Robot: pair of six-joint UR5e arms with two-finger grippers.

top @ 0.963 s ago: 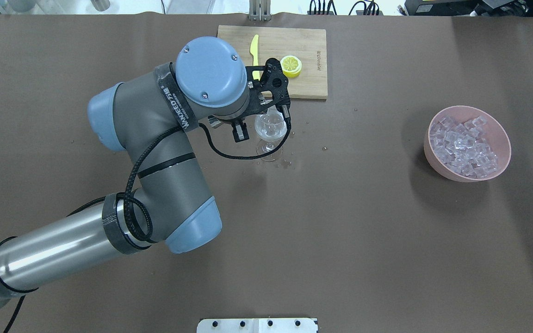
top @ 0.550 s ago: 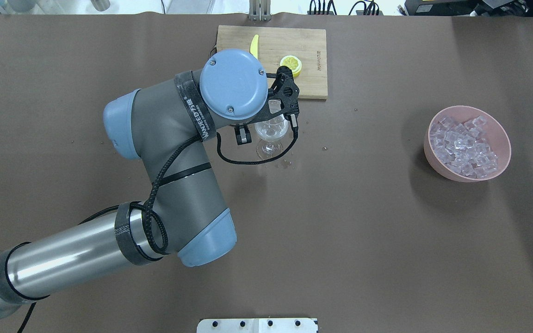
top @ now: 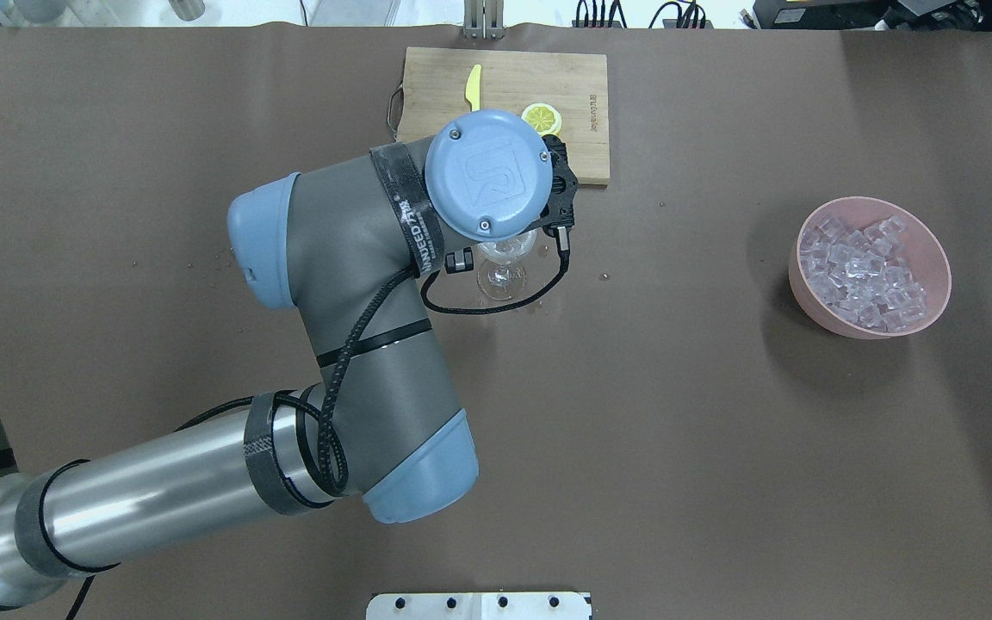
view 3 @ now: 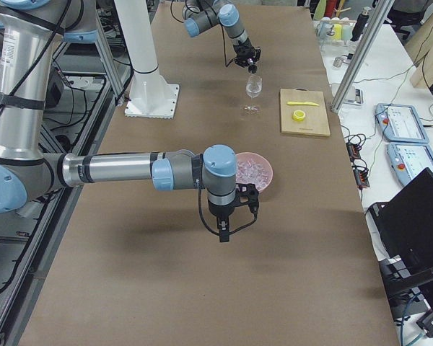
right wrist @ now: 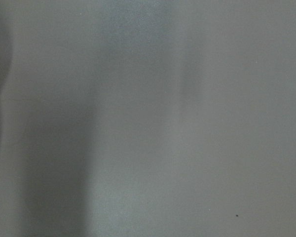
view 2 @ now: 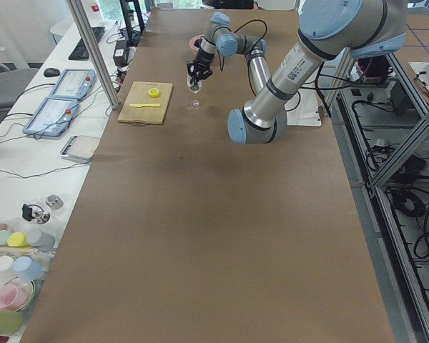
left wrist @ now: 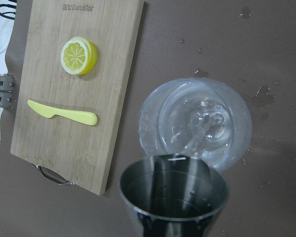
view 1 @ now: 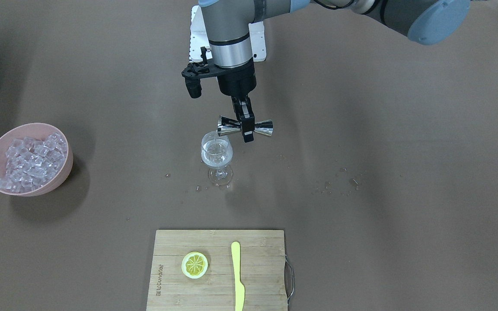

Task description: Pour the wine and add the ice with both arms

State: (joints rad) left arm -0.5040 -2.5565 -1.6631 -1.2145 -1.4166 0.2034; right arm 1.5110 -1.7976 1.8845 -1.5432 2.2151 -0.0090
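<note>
My left gripper (view 1: 245,126) is shut on a steel jigger (view 1: 227,125), held tipped on its side over a stemmed glass (view 1: 217,155). A thin stream of clear wine (view 1: 218,140) runs from the jigger into the glass, which holds some liquid. The left wrist view shows the jigger's mouth (left wrist: 172,197) right above the glass (left wrist: 195,123). Ice cubes (top: 862,271) are heaped in a pink bowl (top: 810,306) at the right. My right gripper (view 3: 224,234) hangs near that bowl in the exterior right view only; I cannot tell if it is open.
A wooden cutting board (top: 578,69) with a lemon slice (top: 539,114) and a yellow knife (top: 472,82) lies just beyond the glass. Droplets (view 1: 339,183) dot the brown table. The white robot base (top: 479,605) sits at the near edge.
My left arm has swung to the right and its wrist has turned, so it now covers more of the glass in the overhead view. The bowl and board have not moved.
</note>
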